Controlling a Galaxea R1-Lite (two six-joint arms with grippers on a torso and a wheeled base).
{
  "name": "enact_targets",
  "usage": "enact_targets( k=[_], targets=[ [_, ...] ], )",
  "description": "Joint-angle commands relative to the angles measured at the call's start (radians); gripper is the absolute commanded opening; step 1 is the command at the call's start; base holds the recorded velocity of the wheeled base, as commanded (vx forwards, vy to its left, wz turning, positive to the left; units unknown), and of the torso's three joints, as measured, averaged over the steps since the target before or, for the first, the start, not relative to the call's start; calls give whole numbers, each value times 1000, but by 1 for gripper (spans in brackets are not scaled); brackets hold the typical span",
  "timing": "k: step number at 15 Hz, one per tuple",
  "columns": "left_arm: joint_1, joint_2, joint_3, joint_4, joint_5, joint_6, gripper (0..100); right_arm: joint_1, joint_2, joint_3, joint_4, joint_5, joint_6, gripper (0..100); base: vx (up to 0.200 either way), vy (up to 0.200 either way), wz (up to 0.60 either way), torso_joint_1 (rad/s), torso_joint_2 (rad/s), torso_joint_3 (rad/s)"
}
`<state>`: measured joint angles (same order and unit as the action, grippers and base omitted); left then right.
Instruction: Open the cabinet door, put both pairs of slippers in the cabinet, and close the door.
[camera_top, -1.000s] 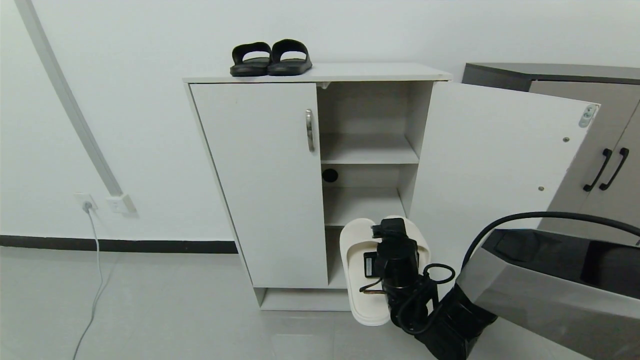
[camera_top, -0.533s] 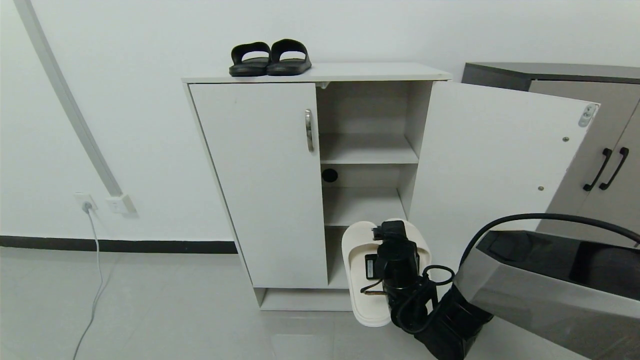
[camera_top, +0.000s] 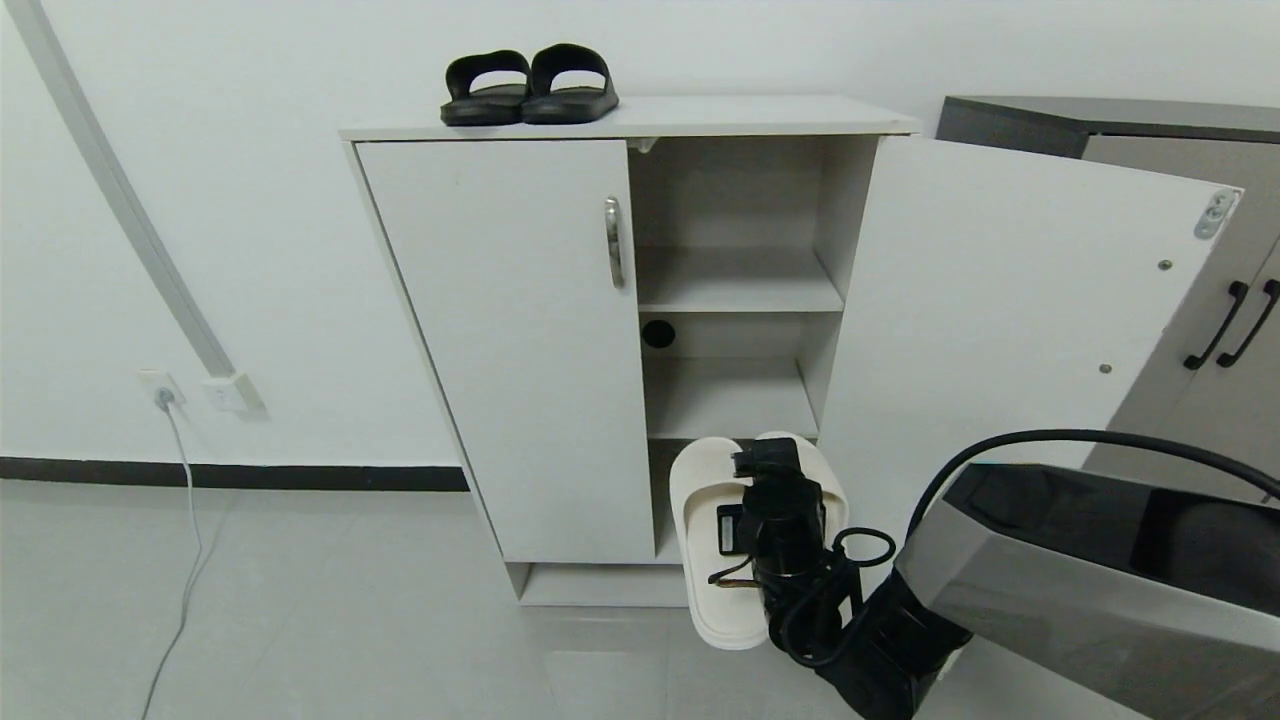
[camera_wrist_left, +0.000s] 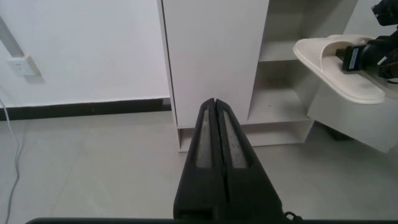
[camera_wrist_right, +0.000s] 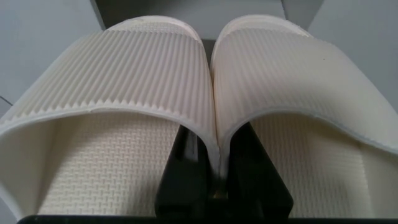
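Since the earlier frames the whole head view was shifted, so the camera had been moved. The white slippers (camera_top: 705, 520) were pinched together by the right gripper (camera_wrist_right: 214, 186) before the lowest opening of the cabinet (camera_top: 520, 350), one slipper largely hidden behind the arm. The left gripper (camera_wrist_left: 214, 109) was closed on nothing. The black slippers (camera_top: 530, 85) were left on top of the cabinet.

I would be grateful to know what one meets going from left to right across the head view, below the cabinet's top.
wall socket → closed cabinet door → white slippers → open cabinet door → grey cabinet
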<state>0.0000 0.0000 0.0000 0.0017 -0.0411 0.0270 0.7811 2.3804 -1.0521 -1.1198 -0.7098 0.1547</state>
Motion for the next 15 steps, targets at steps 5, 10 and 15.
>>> enact_targets(
  k=[5,10,15],
  targets=[
    [0,2,-2,0,0,-1,0,0,19,0,-3,-2,14,0,0,0,0,4,0,-191],
    [0,2,0,0,0,-1,0,-3,45,-3,-6,-2,31,0,0,0,0,4,0,-200],
    [0,0,0,0,0,-1,0,-3,82,-2,-109,-10,13,0,0,0,0,1,1,-59]
  ],
)
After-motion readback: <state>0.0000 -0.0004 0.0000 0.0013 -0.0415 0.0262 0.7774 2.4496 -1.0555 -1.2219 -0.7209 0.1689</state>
